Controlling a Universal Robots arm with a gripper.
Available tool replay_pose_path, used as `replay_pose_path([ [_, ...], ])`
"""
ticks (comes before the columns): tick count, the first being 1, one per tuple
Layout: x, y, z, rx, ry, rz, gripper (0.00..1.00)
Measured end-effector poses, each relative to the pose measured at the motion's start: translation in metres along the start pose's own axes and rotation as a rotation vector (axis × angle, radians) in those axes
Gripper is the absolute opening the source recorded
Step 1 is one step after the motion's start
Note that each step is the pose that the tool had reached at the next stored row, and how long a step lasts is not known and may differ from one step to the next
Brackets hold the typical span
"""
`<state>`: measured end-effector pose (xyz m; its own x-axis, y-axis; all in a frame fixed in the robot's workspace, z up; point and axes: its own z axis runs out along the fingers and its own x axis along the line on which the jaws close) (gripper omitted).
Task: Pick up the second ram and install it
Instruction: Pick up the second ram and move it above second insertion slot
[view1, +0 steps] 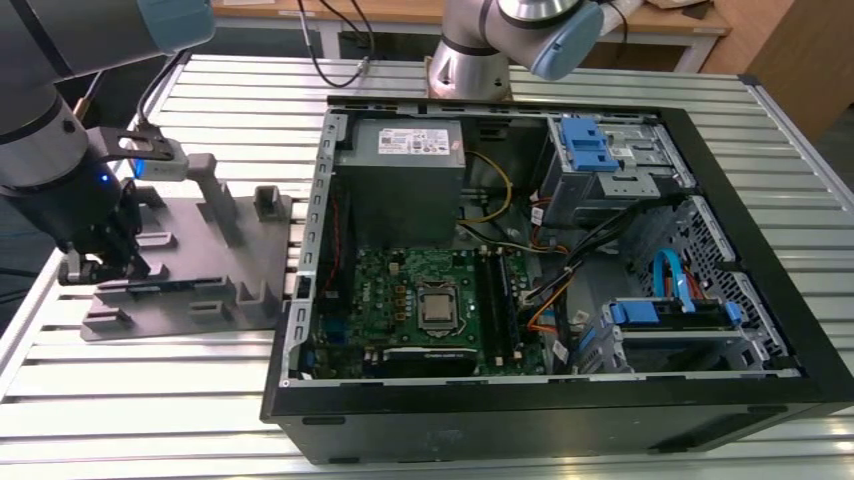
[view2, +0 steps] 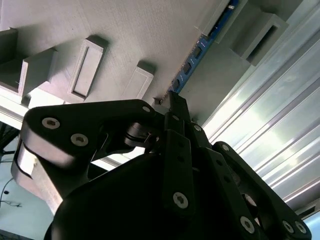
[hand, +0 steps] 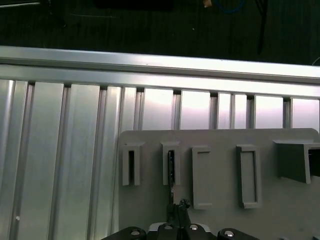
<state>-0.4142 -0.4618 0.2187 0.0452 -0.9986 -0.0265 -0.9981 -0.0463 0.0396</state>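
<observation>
Starting with the exterior view, you see your gripper (view1: 96, 268) down low over the grey plastic tray (view1: 200, 305). The tray is a matte moulded block with upright slotted posts, at the exterior view's left on the ribbed aluminium table (view1: 160, 400). The second ram (view1: 158, 287) shows as a thin dark strip lying along a slot in the tray, just beside the fingertips. Well apart, toward the exterior view's right, the black computer case (view1: 534, 425) lies open, with the green motherboard (view1: 400, 275) flat inside.

Second wrist view: smooth black linkages with bright screw heads taper to the gripper (view2: 172, 97). The fingers are drawn close together, and the near end of the second ram (view2: 200, 50) sits between the tips, so you can read it as pinched. The strip is narrow and flat, blue along its edge, with small dark components. It stands on edge in the tray (view2: 125, 30), whose surface is finely grained. The table (view2: 260, 115) slats are glossy and reflect light.

First wrist view: the second ram (hand: 171, 162) appears edge-on, a thin dark line seated in one rectangular slotted post of the tray (hand: 280, 210). The gripper (hand: 176, 212) tips meet on that line with almost no gap. The table (hand: 65, 150) grooves run straight past the tray's rounded corner
</observation>
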Motion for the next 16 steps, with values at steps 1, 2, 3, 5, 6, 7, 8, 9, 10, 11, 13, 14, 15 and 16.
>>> replay_pose_path([
  [1,0.0,0.0,0.0,-0.0001,0.0001,0.0,0.07],
  [2,0.0,0.0,-0.0001,-0.0001,0.0001,0.0,0.08],
  [3,0.0,-0.0001,0.0,0.0,0.0,0.0,0.08],
  [5,0.0,-0.0001,0.0,0.0,0.0,0.0,0.14],
  [6,0.0,-0.0001,0.0,0.0,0.0,0.0,0.2],
  [7,0.0,-0.0001,0.0,0.0,0.0,0.0,0.2],
  [8,0.0,-0.0001,0.0,0.0,0.0,0.0,0.27],
  [9,0.0,-0.0002,-0.0001,0.0,0.0001,0.0,0.27],
  [10,0.0,-0.0002,0.0,-0.0001,0.0001,0.0,0.27],
  [11,0.0001,-0.0006,0.0005,0.0,0.0,0.0,0.27],
  [13,0.0004,-0.0053,0.003,-0.0015,0.0002,0.0,0.27],
  [14,0.0006,-0.0086,0.0049,-0.0019,-0.0001,0.0,0.27],
  [15,0.0008,-0.0118,0.0065,-0.0029,-0.0001,0.0,0.27],
  [16,0.0009,-0.0144,0.0082,-0.0032,-0.0001,0.0,0.27],
])
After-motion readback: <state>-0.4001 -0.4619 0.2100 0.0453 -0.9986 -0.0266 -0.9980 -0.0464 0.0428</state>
